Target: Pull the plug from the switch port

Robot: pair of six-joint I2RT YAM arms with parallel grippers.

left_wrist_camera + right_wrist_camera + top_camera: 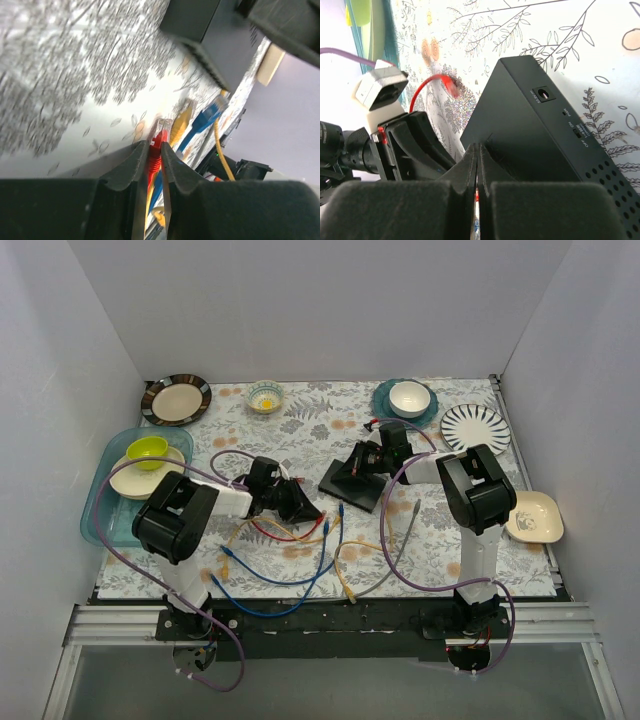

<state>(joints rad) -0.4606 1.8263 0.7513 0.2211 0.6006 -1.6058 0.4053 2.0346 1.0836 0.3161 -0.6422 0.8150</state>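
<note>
The switch (pixel 352 483) is a flat black box lying mid-table. It also shows in the left wrist view (pixel 205 35) and the right wrist view (pixel 545 135). My left gripper (pixel 303 508) is just left of it, shut on a red plug (pixel 159 142). The plug's clear tip points toward the socket edge but is apart from it. My right gripper (pixel 362 464) is shut and empty. In the right wrist view its closed tips (pixel 478 148) rest on the switch's top near the left corner.
Loose yellow (pixel 181 122), blue (pixel 207 114) and grey (pixel 405 540) cables lie in front of the switch. A teal tray (pixel 100 505) with plate and green bowl is at the left. Plates and bowls (pixel 410 398) line the back and right edges.
</note>
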